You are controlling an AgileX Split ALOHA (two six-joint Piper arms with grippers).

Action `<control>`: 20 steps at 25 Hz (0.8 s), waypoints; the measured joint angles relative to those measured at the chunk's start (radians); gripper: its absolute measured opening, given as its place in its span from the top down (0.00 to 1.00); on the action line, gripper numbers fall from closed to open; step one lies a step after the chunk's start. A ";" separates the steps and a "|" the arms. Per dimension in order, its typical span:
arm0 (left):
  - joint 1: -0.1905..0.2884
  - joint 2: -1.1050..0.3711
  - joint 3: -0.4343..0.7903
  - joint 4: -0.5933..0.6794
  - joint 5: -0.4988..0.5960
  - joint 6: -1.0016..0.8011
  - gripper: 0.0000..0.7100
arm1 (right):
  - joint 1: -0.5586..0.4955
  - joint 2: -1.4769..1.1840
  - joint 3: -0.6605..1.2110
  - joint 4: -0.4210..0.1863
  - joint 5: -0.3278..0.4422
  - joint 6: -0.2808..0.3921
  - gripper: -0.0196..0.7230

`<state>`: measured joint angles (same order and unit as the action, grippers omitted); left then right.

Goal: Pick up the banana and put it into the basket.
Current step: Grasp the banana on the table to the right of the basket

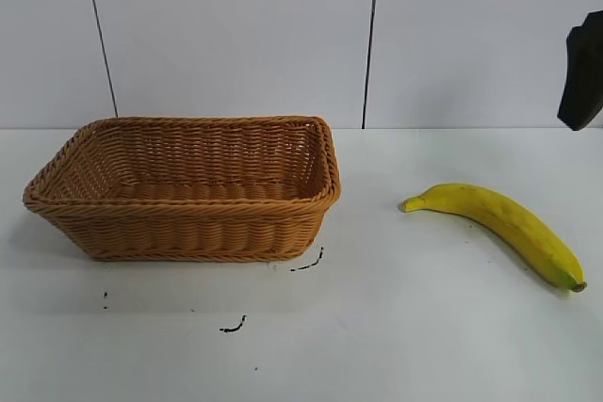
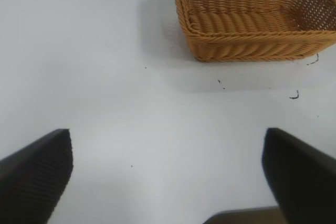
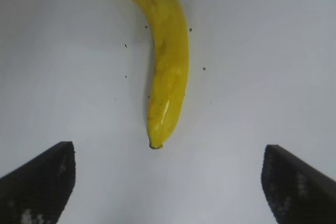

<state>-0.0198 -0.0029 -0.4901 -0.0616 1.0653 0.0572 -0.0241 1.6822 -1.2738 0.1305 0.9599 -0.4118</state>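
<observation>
a white surface carries small black marks near its front edge; behind the surface stands a pale wall crossed by thin dark seams.

A lab-like test setup — bare white counter with pen marks, plain panelled wall behind.

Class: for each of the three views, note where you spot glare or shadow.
Exterior view: soft shadow beside the basket on the table. Left wrist view: faint shadow around the basket. Right wrist view: a glare streak on the banana.
</observation>
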 joint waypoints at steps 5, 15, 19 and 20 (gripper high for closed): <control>0.000 0.000 0.000 0.000 0.000 0.000 0.02 | 0.019 0.052 0.000 -0.007 -0.034 -0.017 0.05; 0.000 0.000 0.000 0.001 0.000 0.000 0.02 | 0.120 0.108 0.000 -0.089 -0.121 0.042 0.05; 0.000 0.000 0.000 0.001 0.000 0.000 0.02 | 0.120 0.141 0.000 -0.114 -0.170 0.058 0.05; 0.000 0.000 0.000 0.001 0.000 0.000 0.02 | 0.120 0.151 -0.001 -0.118 -0.188 0.065 0.05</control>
<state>-0.0198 -0.0029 -0.4901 -0.0607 1.0653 0.0572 0.0958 1.8337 -1.2748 0.0121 0.7719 -0.3472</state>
